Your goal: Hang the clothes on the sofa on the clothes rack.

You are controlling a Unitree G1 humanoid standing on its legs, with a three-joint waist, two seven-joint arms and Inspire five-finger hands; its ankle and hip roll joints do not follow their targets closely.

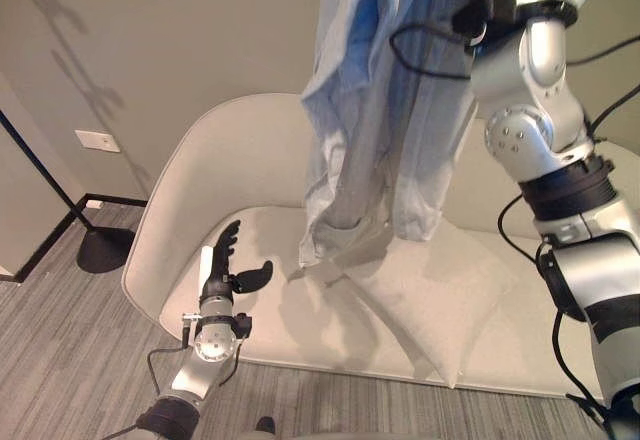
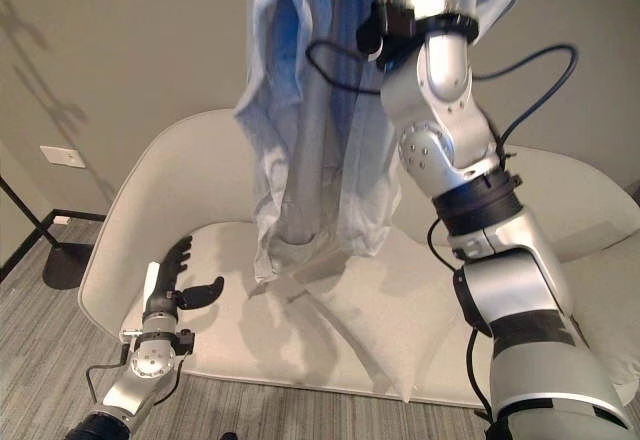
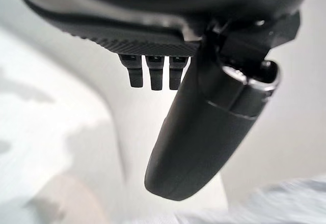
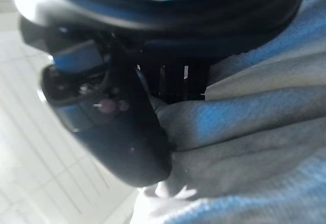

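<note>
Raised right hand (image 4: 127,132) pinches the pale blue shirt (image 1: 365,110), its hem clear of the sofa (image 1: 200,180) seat beside a white cushion (image 1: 420,300); left hand (image 1: 222,270) hovers open at the front edge; keeping the pinch firm should stop slippage

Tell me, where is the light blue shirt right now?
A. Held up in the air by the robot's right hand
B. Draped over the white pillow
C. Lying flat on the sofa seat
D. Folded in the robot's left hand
A: the light blue shirt hangs well above the sofa from the raised right hand, whose thumb pinches the cloth, while the left hand hovers open and empty over the seat.
</note>
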